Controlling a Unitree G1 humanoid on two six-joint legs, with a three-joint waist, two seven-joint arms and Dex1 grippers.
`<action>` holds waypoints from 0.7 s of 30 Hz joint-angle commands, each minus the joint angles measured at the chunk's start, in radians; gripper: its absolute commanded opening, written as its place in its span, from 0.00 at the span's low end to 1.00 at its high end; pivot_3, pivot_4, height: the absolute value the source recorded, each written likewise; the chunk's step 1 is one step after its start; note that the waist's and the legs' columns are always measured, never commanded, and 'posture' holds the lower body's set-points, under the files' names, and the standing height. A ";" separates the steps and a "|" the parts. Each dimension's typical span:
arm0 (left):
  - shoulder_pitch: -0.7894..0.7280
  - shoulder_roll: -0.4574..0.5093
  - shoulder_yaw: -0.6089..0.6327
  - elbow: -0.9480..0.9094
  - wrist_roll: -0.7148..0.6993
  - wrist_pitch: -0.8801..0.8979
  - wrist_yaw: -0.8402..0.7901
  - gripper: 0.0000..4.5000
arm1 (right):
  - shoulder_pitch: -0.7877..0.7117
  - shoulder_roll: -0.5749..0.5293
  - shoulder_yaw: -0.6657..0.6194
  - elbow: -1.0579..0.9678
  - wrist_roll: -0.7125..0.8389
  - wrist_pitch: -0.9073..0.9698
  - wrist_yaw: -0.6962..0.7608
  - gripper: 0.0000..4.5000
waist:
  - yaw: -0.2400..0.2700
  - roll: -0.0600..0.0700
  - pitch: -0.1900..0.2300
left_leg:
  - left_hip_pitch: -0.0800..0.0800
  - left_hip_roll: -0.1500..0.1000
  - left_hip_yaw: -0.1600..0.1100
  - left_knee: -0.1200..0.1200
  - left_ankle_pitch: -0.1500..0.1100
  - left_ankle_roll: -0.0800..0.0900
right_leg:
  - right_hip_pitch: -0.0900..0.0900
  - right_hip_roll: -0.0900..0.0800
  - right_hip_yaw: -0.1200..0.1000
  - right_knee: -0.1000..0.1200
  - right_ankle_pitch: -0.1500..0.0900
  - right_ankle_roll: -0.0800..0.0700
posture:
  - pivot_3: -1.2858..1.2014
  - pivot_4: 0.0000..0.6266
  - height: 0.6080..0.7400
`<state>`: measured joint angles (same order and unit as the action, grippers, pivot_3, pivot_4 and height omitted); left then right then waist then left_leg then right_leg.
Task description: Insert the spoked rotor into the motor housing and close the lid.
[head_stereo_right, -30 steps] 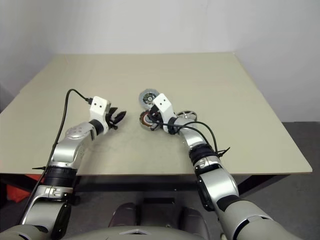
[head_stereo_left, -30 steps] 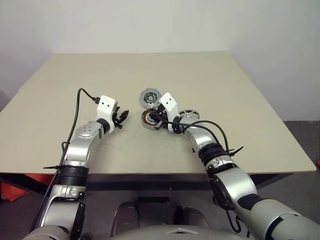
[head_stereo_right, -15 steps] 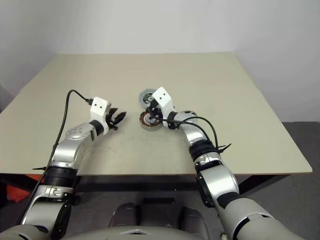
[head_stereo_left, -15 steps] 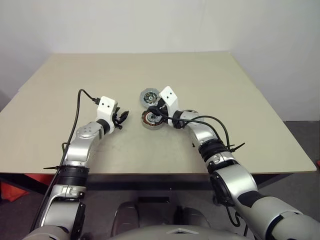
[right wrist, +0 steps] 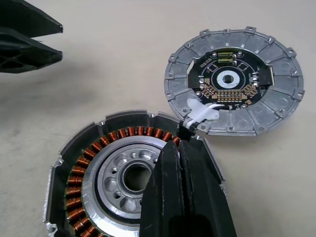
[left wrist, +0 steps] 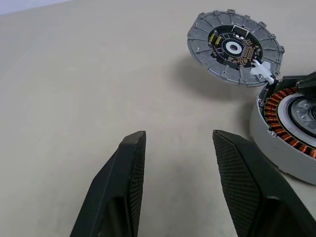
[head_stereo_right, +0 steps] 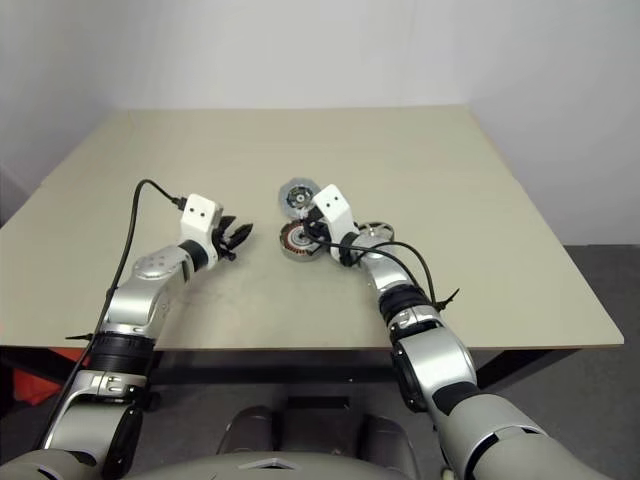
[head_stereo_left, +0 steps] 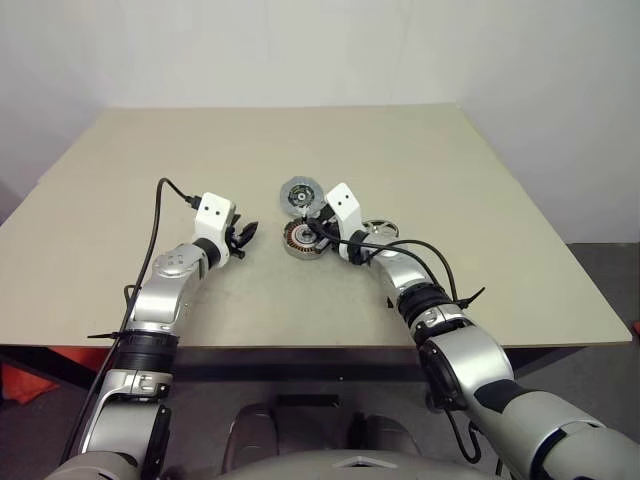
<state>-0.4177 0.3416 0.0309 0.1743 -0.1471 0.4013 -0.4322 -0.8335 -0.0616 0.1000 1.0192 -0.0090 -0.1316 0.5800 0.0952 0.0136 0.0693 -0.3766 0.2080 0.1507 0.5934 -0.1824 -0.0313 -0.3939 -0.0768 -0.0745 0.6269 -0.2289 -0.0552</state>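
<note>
A wide beige rectangular desk (head_stereo_left: 120, 190) carries every part, set against a plain white wall.

The right arm reaches in over the middle of the desk, its white wrist block above the parts. The right end effector (right wrist: 183, 148) has its two black fingers pressed flat together, closed on nothing; in the right wrist view their tips lie over the rim of the housing, at the side where the lid joins it. Whether they touch the rim I cannot tell.

The left end effector (left wrist: 177, 143) sits well to the left of the parts, just above the desk, its two black textured fingers (left wrist: 129, 163) parted with bare desk between them, holding nothing.

The motor housing (right wrist: 98, 170), a round silver-grey shallow cup with a ring of copper-brown windings around a silver hub, rests on the desk near its centre, with no wheel inside it.

The lid (right wrist: 232, 81), a round grey metal disc with a faceted edge and a dark circuit centre, lies open and face-up just beyond the housing, joined to its rim by a small white connector (right wrist: 201, 111).

The spoked rotor (head_stereo_left: 378, 229), a small flat silver-rimmed wheel with silver spokes, lies on the desk just right of the housing, partly hidden behind the right wrist.
</note>
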 commanded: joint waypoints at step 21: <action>0.001 0.005 0.007 -0.025 0.012 -0.017 0.004 0.51 | 0.004 0.026 0.023 -0.042 -0.021 0.043 0.046 0.01 | -0.001 0.000 0.000 | -0.001 0.000 0.000 0.000 0.000 0.000 | -0.001 0.000 0.000 0.000 0.000 0.000 | 0.52 0.00 1.00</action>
<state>-0.4118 0.3398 0.0276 0.1764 -0.1361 0.4009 -0.4313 -0.8412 -0.0414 0.1059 0.9698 -0.0138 -0.0942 0.6206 0.0944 0.0136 0.0693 -0.3779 0.2080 0.1507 0.5931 -0.1825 -0.0310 -0.3951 -0.0767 -0.0746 0.6262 -0.2289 -0.0552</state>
